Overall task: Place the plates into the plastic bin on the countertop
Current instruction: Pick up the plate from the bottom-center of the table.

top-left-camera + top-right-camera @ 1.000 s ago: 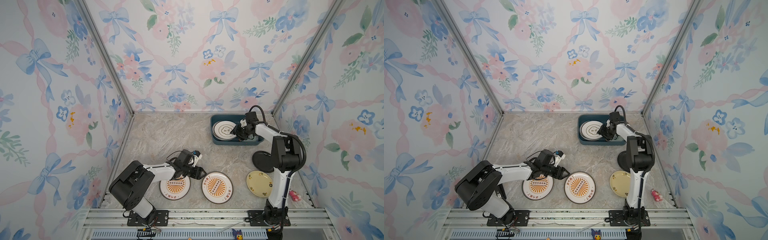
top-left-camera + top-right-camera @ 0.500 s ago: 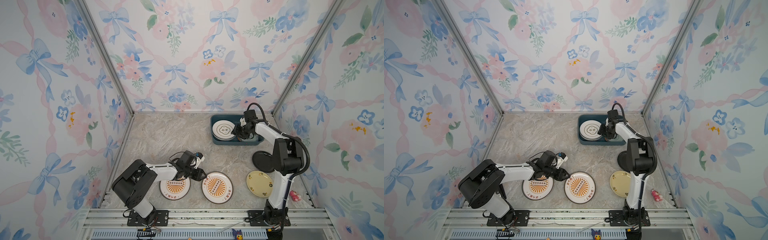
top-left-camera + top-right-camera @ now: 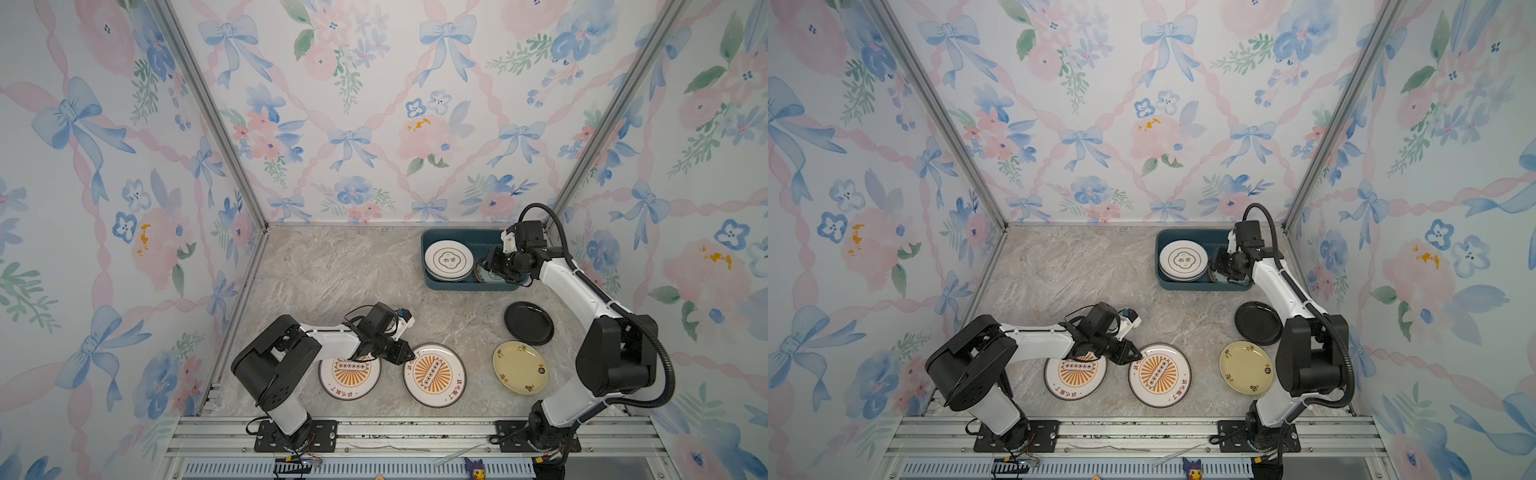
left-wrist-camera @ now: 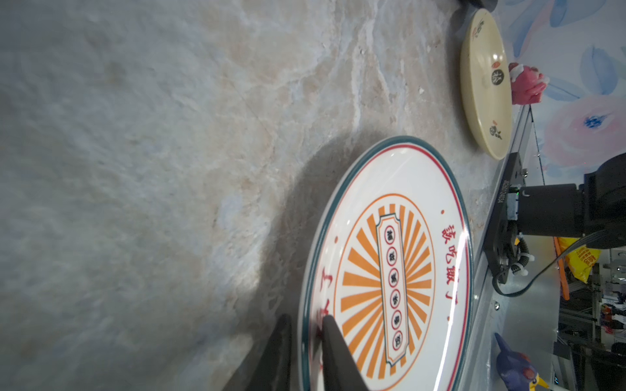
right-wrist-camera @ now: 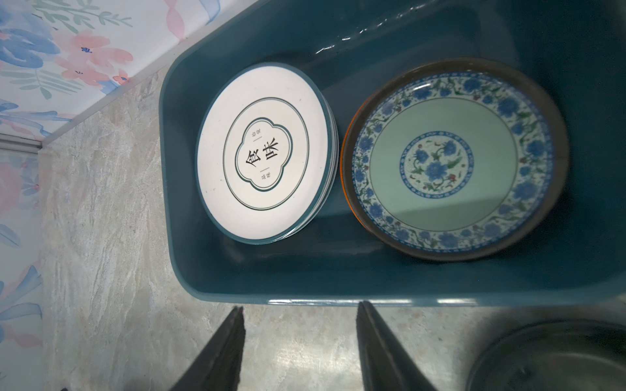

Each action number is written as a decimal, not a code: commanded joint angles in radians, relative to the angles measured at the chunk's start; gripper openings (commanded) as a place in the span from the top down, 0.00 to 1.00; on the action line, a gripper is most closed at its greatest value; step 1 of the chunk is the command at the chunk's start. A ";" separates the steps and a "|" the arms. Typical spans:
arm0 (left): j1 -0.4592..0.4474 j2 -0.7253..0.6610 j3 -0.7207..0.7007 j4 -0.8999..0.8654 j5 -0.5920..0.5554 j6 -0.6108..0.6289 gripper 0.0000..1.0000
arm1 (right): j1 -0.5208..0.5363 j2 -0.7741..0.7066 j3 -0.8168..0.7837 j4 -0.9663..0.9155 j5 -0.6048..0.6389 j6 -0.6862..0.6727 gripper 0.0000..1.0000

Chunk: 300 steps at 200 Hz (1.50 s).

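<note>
The plastic bin [image 3: 457,235] stands at the back right of the countertop [image 3: 332,274]. It holds a stack of plates topped by a white one with a green emblem [image 5: 261,152] and a blue floral plate [image 5: 447,159]. Two orange sunburst plates lie at the front; the left one [image 3: 350,376] is partly under my left arm. My left gripper [image 4: 306,321] is closing on the rim of the right sunburst plate [image 3: 434,375], one finger over it and one under. My right gripper [image 5: 300,305] hangs open over the bin's right half [image 3: 485,266], holding nothing.
A black plate [image 3: 528,323] and a pale yellow plate [image 3: 519,367] lie on the countertop in front of the bin, beside the right arm. A small pink toy [image 4: 526,83] sits by the right wall. An aluminium rail [image 3: 415,428] edges the front.
My left gripper has reached to the right sunburst plate's rim and is closing on it. The right gripper has stayed open over the bin, rising and moving to the right.
</note>
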 commanded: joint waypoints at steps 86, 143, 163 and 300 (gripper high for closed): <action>-0.007 0.060 0.049 -0.063 -0.007 0.025 1.00 | -0.078 -0.191 -0.241 0.045 -0.062 -0.048 0.46; 0.013 0.081 0.133 -0.071 0.017 0.020 1.00 | -0.081 -0.322 -0.408 0.145 -0.258 -0.086 0.43; 0.032 0.061 0.154 -0.072 0.048 0.014 1.00 | -0.080 -0.365 -0.467 0.181 -0.315 -0.073 0.43; 0.200 -0.041 0.282 -0.054 0.229 -0.046 1.00 | 0.032 -0.434 -0.777 0.655 -0.556 0.048 0.37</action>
